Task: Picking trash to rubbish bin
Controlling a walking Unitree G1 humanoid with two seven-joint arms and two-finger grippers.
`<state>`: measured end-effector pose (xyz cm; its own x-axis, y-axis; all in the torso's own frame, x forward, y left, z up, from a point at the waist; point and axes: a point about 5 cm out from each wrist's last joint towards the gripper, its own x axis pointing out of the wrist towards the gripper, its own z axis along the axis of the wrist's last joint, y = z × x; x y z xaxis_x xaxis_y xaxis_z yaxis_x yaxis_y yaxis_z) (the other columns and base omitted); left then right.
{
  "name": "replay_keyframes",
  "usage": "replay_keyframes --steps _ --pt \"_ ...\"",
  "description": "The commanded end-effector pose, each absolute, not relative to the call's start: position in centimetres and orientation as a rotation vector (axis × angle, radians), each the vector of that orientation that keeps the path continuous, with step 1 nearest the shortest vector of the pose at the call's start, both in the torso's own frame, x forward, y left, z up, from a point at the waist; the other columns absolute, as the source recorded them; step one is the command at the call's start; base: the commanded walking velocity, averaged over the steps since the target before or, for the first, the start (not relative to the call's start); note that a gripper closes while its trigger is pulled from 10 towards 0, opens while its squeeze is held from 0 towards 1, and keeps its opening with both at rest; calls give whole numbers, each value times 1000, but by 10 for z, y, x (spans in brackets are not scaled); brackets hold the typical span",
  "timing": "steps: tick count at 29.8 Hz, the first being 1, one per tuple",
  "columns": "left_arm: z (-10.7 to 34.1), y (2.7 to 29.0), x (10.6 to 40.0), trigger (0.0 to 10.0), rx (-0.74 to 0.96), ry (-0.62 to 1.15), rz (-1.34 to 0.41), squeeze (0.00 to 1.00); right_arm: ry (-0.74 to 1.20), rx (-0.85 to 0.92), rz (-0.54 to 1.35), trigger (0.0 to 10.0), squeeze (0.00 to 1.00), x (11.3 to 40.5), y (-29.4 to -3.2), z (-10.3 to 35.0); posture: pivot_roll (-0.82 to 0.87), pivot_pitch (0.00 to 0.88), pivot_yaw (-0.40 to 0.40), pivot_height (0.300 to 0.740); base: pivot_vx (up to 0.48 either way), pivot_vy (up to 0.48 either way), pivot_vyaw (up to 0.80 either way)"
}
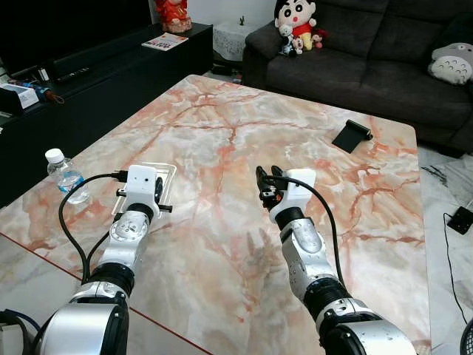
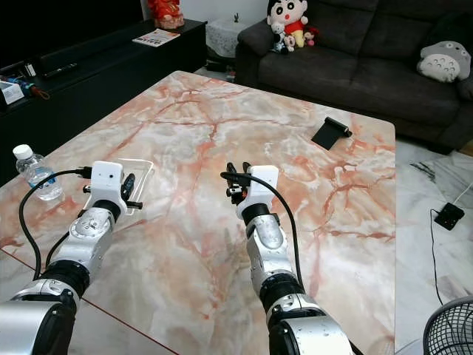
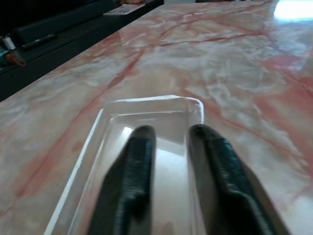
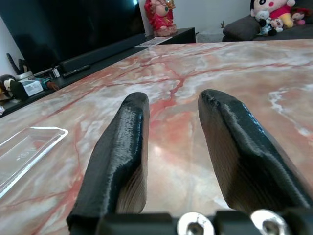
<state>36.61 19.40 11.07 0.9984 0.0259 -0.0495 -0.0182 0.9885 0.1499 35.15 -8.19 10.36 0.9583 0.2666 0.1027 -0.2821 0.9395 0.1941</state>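
Note:
A clear plastic tray [image 1: 169, 169] lies on the marble table [image 1: 222, 244] near its left edge. My left gripper [image 3: 168, 134] hangs low over the tray, open, both fingers above its floor with nothing between them. A small water bottle [image 1: 65, 176] with a white cap stands left of the tray. At the far right of the table rests a black rolled object [image 1: 352, 135]. My right gripper [image 1: 267, 181] hovers open over the bare middle of the table, and the tray [image 4: 24, 147] is off to its left.
A dark sofa [image 1: 369, 59] with plush toys runs along the far side. Along the left stands a black TV console [image 1: 89, 81]. On the floor to the right are a black adapter [image 1: 461, 220] and a mesh rubbish bin.

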Motion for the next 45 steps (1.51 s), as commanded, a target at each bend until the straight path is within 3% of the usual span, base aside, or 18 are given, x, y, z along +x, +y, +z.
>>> replay_keyframes --steps 1,12,26,27,45 --pt "109 196 367 10000 139 79 39 1000 -82 209 278 10000 0 353 -83 106 60 14 -56 740 0 0 0" --pt "100 190 365 10000 20 133 2 1000 -79 207 283 10000 0 353 -83 106 58 14 -58 740 0 0 0" --pt "101 185 366 10000 11 134 -24 1000 -80 208 283 10000 0 352 -83 105 58 15 -58 740 0 0 0" --pt "103 186 368 10000 60 143 -18 0 -78 208 281 10000 0 352 -82 105 57 14 -54 740 0 0 0" --pt "96 186 368 10000 78 245 -50 0 -79 207 289 10000 0 352 -80 106 59 0 -46 740 0 0 0"
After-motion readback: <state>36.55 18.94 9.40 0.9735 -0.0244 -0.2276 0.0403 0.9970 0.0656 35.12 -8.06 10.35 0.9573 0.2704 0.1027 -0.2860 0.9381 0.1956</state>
